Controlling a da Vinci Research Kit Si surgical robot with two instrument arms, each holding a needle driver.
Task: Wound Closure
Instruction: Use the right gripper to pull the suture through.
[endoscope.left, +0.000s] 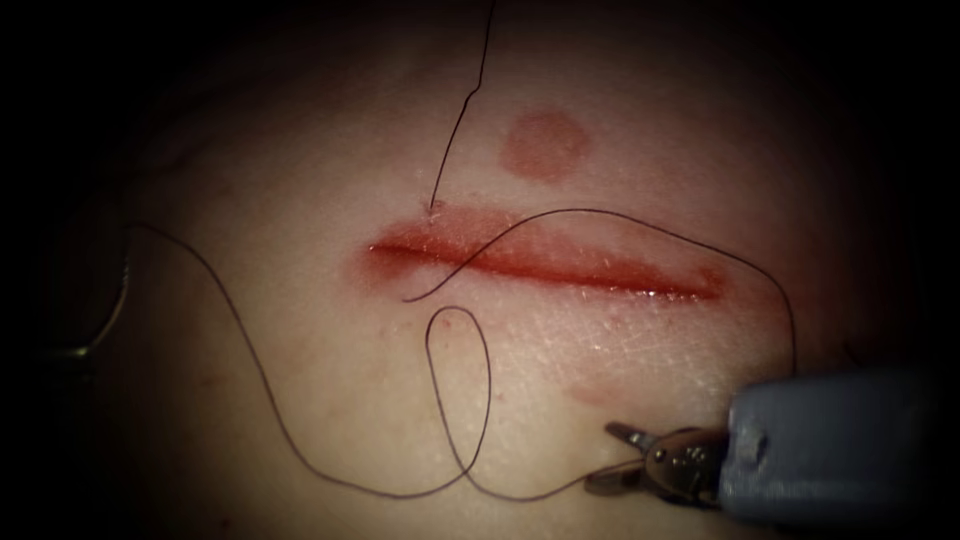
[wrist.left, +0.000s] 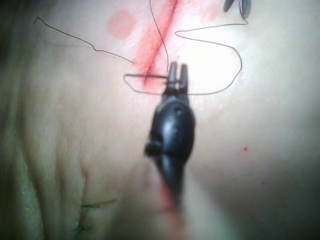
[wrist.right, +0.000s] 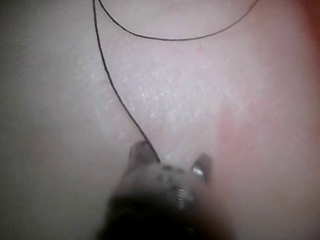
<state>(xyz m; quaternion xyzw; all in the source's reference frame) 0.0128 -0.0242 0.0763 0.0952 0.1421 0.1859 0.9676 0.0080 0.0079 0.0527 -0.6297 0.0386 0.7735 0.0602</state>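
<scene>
The cut (endoscope.left: 545, 262) runs across the tissue (endoscope.left: 330, 380), wet with red fluid. My left tool (wrist.left: 177, 70) is shut on the curved needle (wrist.left: 142, 76) near one end of its curve. The needle (endoscope.left: 118, 295) hangs far to the left of the cut, free of the tissue. The dark thread (endoscope.left: 270, 400) leaves the tissue by the cut's left end and lies in loose loops over the cut and in front of it. My right tool (endoscope.left: 605, 455) stands open in front of the cut's right part. The thread (wrist.right: 117, 95) runs up to one of its jaws.
A round red mark (endoscope.left: 545, 145) sits on the tissue behind the cut. One thread tail (endoscope.left: 470, 95) rises away from the cut's left end. The right tool's grey shaft (endoscope.left: 830, 445) comes in from the right. An old stitch shows near the tissue's edge.
</scene>
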